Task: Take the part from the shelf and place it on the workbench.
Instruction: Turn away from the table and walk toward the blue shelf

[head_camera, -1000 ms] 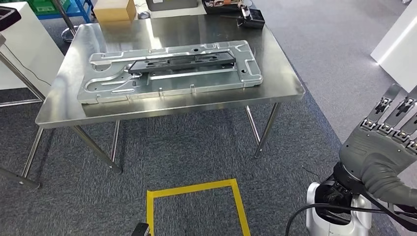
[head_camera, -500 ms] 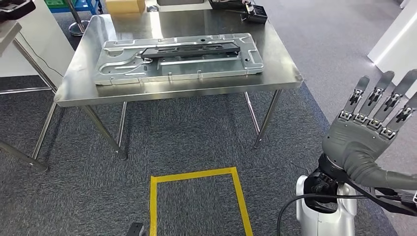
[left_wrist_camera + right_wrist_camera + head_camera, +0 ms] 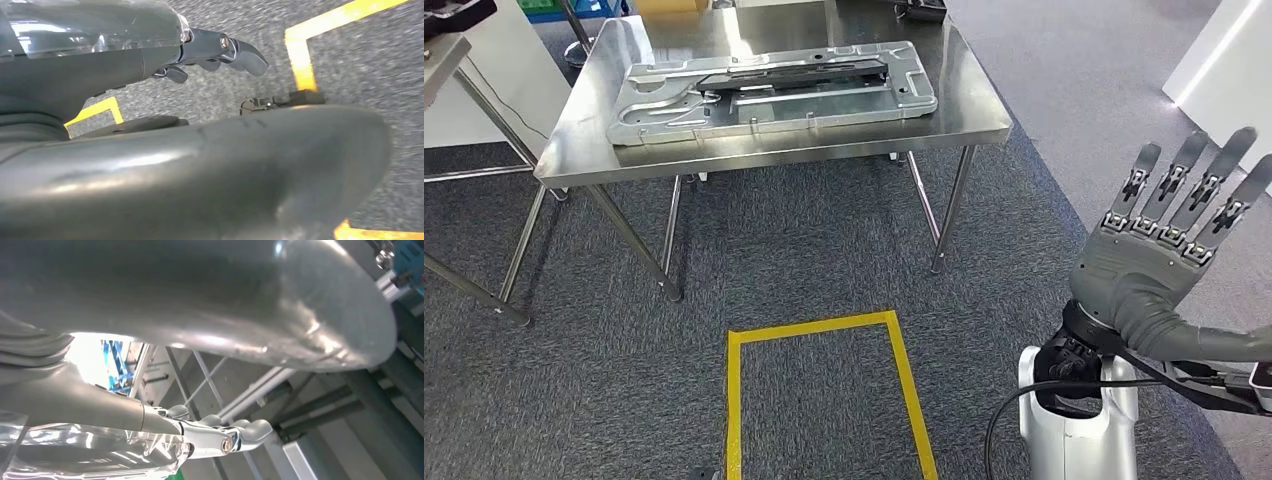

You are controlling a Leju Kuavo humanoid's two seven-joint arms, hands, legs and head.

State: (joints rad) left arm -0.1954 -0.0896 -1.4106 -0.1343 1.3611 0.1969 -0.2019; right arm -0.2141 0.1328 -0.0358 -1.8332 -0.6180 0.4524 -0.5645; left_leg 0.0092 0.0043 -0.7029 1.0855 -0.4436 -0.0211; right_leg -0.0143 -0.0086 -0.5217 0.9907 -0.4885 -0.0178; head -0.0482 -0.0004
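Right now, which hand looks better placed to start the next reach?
The right, tentatively. The right hand is raised, fingers spread and holding nothing. The left hand hangs low over carpet and yellow tape. The part already lies on the workbench.

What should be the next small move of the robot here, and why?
Probably lower the raised right robot hand and turn away from the workbench. This hand is open and holds nothing, and a black part already lies on the metal plate there.
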